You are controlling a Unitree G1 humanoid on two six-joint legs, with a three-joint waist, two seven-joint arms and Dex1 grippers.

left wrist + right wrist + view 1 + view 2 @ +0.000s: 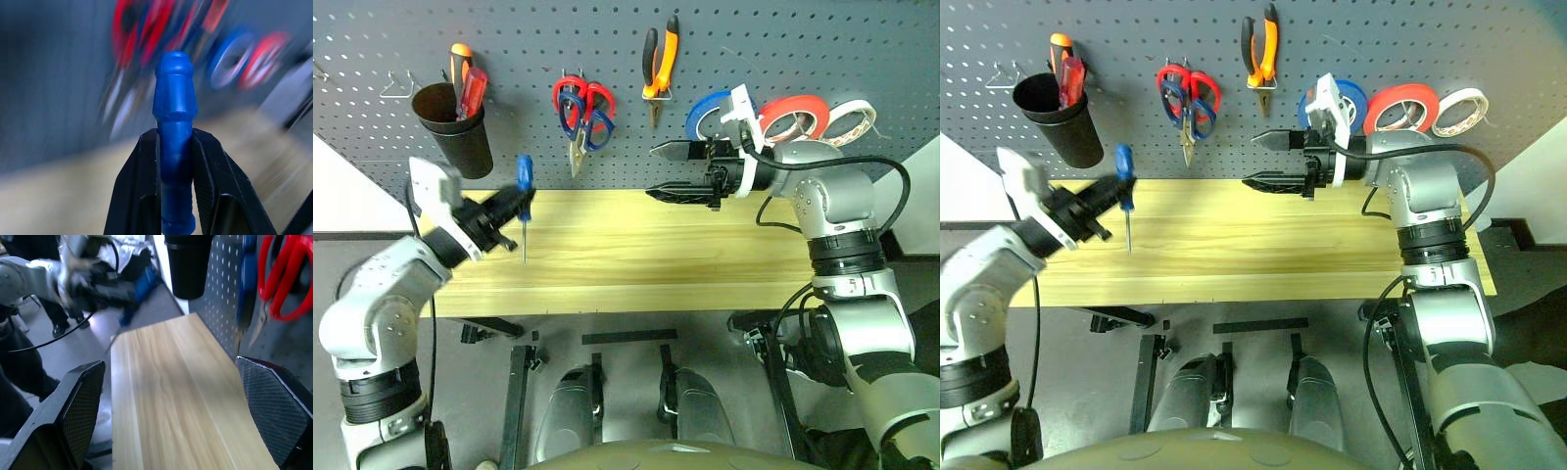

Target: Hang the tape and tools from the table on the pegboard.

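Note:
My left gripper (512, 205) is shut on the slim blue-handled screwdriver (523, 179), held above the table (656, 245) at its left end with the shaft pointing down. The left wrist view has the blue handle (174, 112) clamped between the black fingers (142, 186). My right gripper (670, 172) is open and empty, pointing left in front of the pegboard (754, 39), just left of the blue tape (703, 113) hanging there. The orange-and-black pliers (660, 61) and the dark-blue scissors (598, 129) hang on hooks too.
A black cup (458, 132) with a red and an orange screwdriver hangs at the pegboard's left. Red scissors (576, 93) share the hook with the blue ones. A red roll (793, 116) and a white roll (850, 119) hang right of the blue tape.

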